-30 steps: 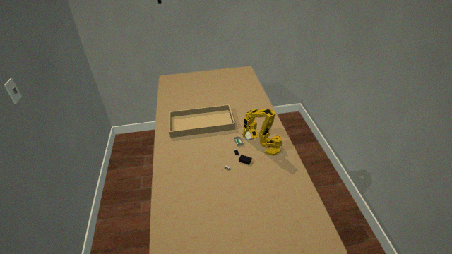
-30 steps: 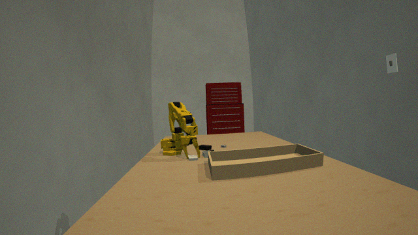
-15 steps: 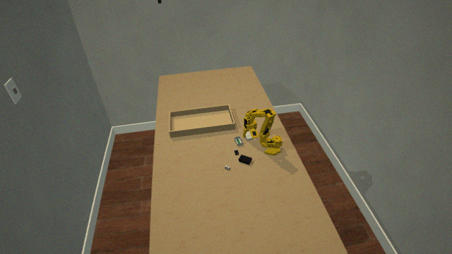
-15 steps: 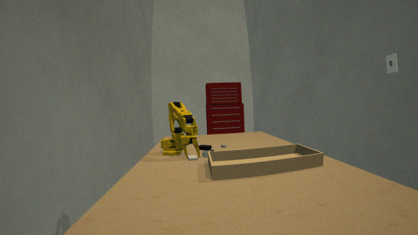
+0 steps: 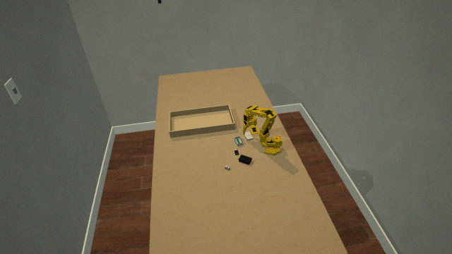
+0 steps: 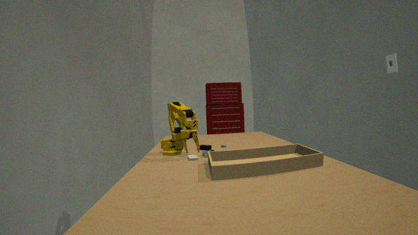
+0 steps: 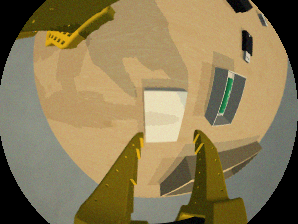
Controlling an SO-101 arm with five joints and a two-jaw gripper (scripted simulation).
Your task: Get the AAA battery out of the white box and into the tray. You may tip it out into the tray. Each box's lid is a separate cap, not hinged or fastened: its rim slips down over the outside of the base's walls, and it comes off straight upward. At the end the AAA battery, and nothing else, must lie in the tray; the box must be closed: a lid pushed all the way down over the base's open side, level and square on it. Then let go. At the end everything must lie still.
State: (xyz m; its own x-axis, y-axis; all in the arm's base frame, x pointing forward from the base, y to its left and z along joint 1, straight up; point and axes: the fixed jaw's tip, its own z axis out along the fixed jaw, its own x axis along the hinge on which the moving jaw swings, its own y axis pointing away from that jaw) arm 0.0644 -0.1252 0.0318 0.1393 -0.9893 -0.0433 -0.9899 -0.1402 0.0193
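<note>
Top view, near = bottom of picture. Yellow five-joint arm stands close to the right edge of the long tan wooden table; its base is near that edge, and most of the table top stretches off to the near side and to the left.

Shallow brown open rectangular tray lies left of the arm, long axis left-right, with its walls upright. There is a narrow gap between the tray's near right corner and the open white box base.

The green AAA battery lies flat inside that base, not in the tray. Its long axis follows the base's long side, roughly near-far and slightly skewed. Which end is which, cannot tell.

The flat white square lid lies on the table just right of the base, apart from it. The base's open side faces up.

The gripper hangs over the lid's edge with tips pointing down. The jaws are a narrow way apart, with nothing between them. In the exterior view the fingertips sit above the lid, not touching it.

On the near side of the base sit a small black block, a black closed box and a tiny pale piece. They are spaced apart, with room between them.
</note>
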